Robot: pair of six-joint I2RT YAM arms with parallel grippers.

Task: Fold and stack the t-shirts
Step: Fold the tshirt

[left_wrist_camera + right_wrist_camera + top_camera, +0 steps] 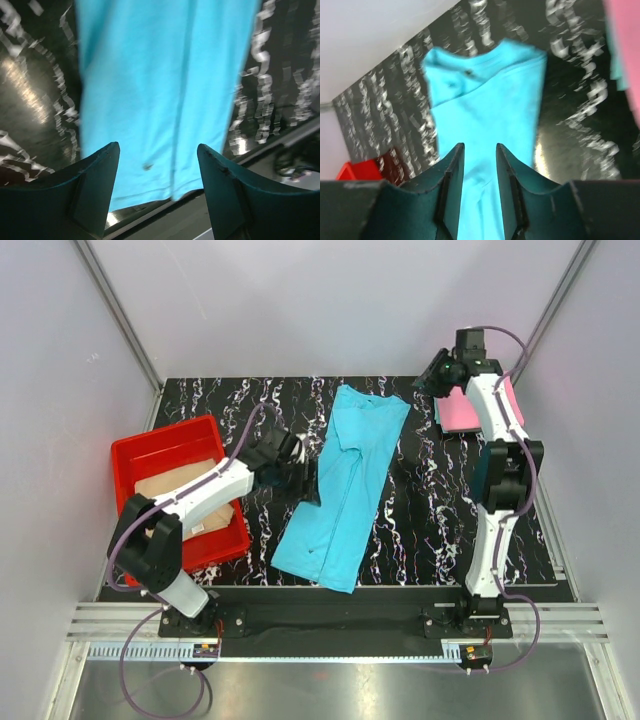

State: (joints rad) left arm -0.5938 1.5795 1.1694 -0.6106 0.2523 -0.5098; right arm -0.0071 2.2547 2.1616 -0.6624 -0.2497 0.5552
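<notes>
The turquoise-blue t-shirt (345,485) lies folded into a long strip down the middle of the table, collar end at the back. My left gripper (308,480) hovers at its left edge, jaws wide open and empty; in the left wrist view the t-shirt (160,75) fills the space beyond the gripper (158,146). My right gripper (428,375) is raised at the back right, beside the folded pink t-shirt (462,412). In the right wrist view its jaws (479,146) stand partly open with nothing between them, above the turquoise t-shirt (485,100). The tan-beige t-shirt (175,485) lies in the tray.
A red plastic tray (165,435) sits at the table's left side, under the left arm. The black marbled tabletop ends at a metal rail along the near edge, and grey walls close in the back and sides.
</notes>
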